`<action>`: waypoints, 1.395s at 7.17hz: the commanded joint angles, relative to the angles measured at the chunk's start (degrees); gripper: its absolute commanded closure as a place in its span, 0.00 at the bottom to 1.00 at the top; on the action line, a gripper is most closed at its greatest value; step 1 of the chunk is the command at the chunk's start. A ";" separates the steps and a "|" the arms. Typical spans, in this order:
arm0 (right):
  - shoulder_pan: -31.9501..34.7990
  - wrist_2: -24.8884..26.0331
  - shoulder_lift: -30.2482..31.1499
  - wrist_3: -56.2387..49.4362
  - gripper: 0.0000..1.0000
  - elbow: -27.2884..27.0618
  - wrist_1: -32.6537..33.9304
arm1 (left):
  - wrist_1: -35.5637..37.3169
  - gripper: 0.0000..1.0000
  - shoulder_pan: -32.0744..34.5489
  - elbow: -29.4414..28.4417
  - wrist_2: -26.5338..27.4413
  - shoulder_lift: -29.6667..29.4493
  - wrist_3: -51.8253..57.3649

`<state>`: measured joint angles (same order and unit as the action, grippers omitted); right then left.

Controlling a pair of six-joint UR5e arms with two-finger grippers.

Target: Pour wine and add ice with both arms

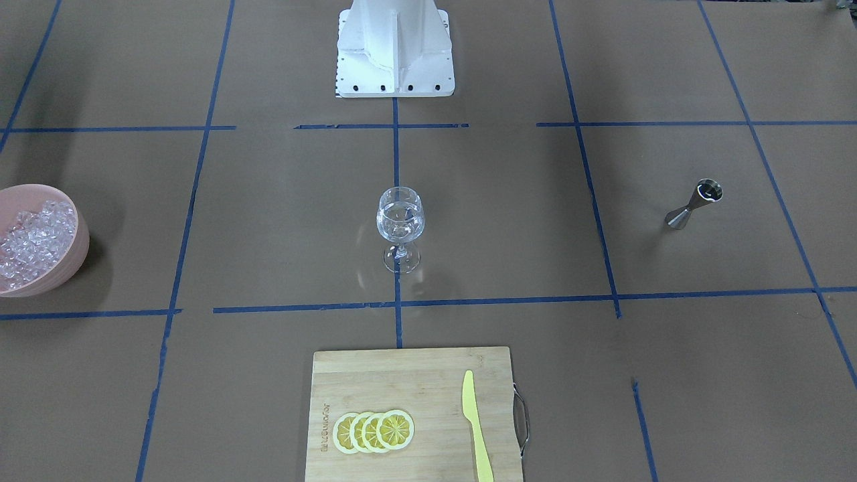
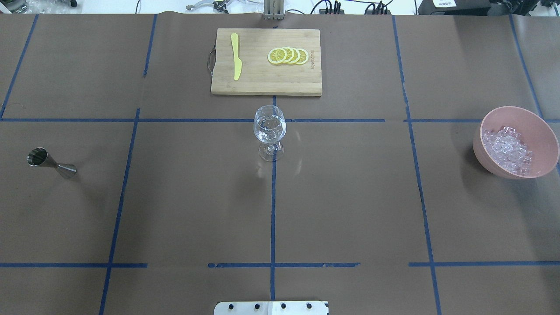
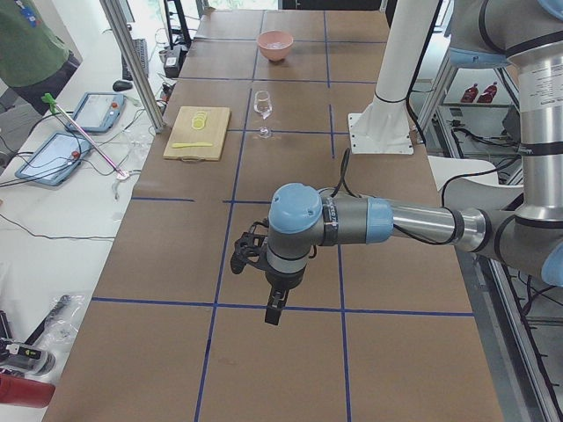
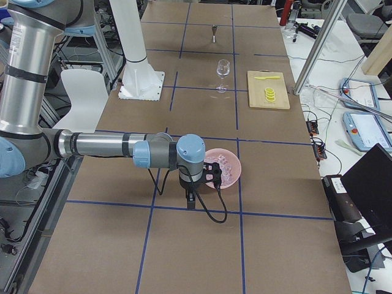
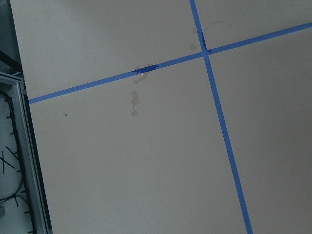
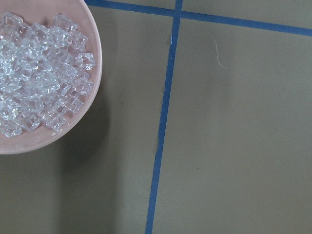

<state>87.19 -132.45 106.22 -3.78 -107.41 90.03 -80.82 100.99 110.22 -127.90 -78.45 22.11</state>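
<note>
A clear wine glass (image 1: 400, 224) stands upright at the table's middle, also in the overhead view (image 2: 270, 129). The ice (image 2: 507, 148) fills a pink bowl (image 2: 542, 140) on the robot's right; the right wrist view shows the ice (image 6: 39, 78) at its upper left. A steel jigger (image 2: 50, 162) stands on the robot's left. The left gripper (image 3: 274, 309) hangs over bare table, far from the glass. The right gripper (image 4: 191, 197) hangs beside the bowl (image 4: 229, 177). Both show only in the side views, so I cannot tell whether they are open or shut.
A bamboo cutting board (image 2: 262, 83) lies beyond the glass, carrying several lemon slices (image 2: 288, 56) and a yellow knife (image 2: 236, 61). The white pedestal base (image 1: 395, 53) stands on the robot's side. Blue tape lines cross the brown table.
</note>
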 commanded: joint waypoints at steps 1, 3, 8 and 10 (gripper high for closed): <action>0.00 0.00 -0.31 0.18 0.00 -0.51 -0.03 | -1.43 0.00 0.00 -0.18 0.02 -0.22 0.30; 0.00 0.09 -1.18 0.62 0.00 -1.30 -0.03 | -2.58 0.00 -0.09 -0.09 0.80 -0.48 0.12; 0.09 0.35 -8.22 0.62 0.00 -2.10 -0.03 | -24.92 0.00 -0.17 -4.64 -8.90 -2.06 -0.32; 0.09 -0.09 -8.13 0.88 0.00 -2.27 0.06 | -34.37 0.00 -0.09 -6.51 -10.00 -2.77 -3.55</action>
<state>87.25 -132.23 98.11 -3.03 -109.60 90.06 -109.55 100.82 104.55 -136.75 -81.05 20.38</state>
